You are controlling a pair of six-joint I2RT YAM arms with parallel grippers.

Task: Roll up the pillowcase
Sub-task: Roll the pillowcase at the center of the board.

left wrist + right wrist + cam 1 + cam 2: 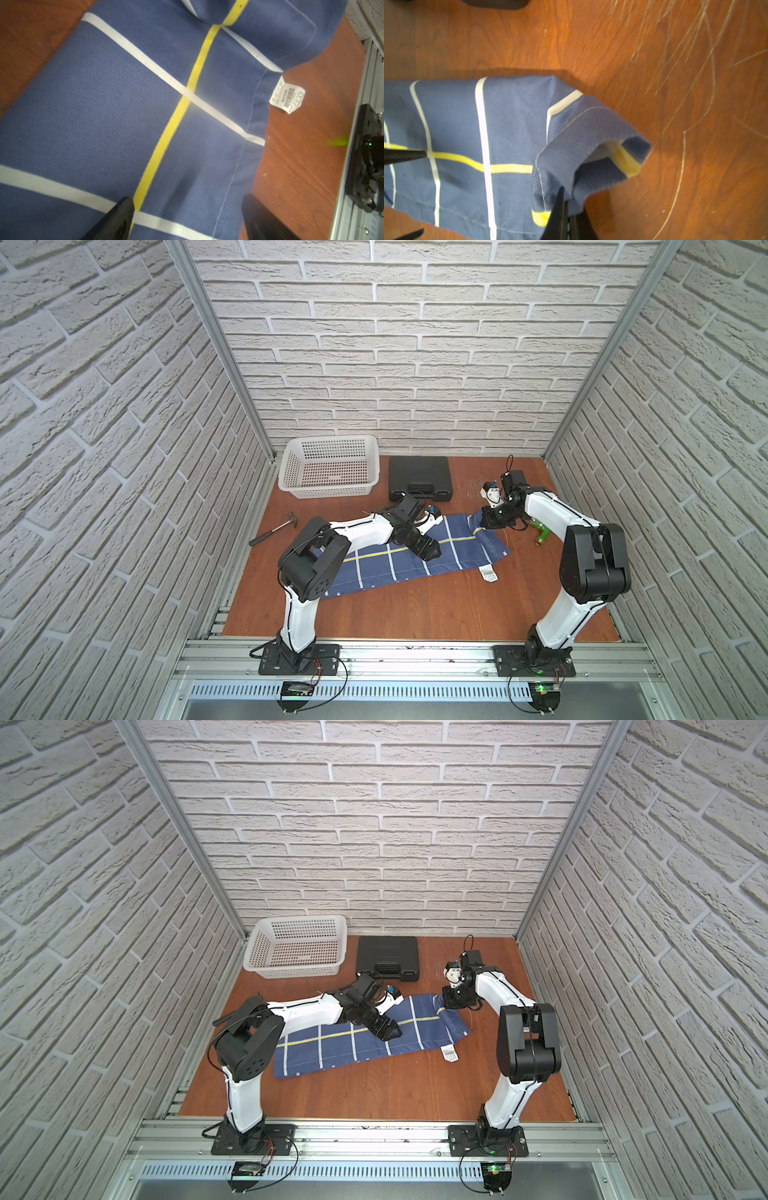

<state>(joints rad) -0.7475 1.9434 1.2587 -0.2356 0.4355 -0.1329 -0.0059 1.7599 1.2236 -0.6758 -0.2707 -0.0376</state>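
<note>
By the right tool [565,199], jaws shut, the hemmed end of the pillowcase [395,566] is being pinched; the left tool [187,199] is being held wide open over its middle.
It is being judged light, limp and soft, best taken at hem or corners. Navy with a white grid, a yellow line and a white care tag [489,573], it is lying across the middle of the tabletop [415,614], slanting toward the back-right corner.

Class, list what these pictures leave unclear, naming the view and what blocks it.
The green object: in a top view, mostly behind the right arm; identity unclear.
Print on the tag: too small in both top views.
Part of the pillowcase: under the left arm, both top views.
The right gripper: right wrist view, cut off by the picture's edge.
</note>
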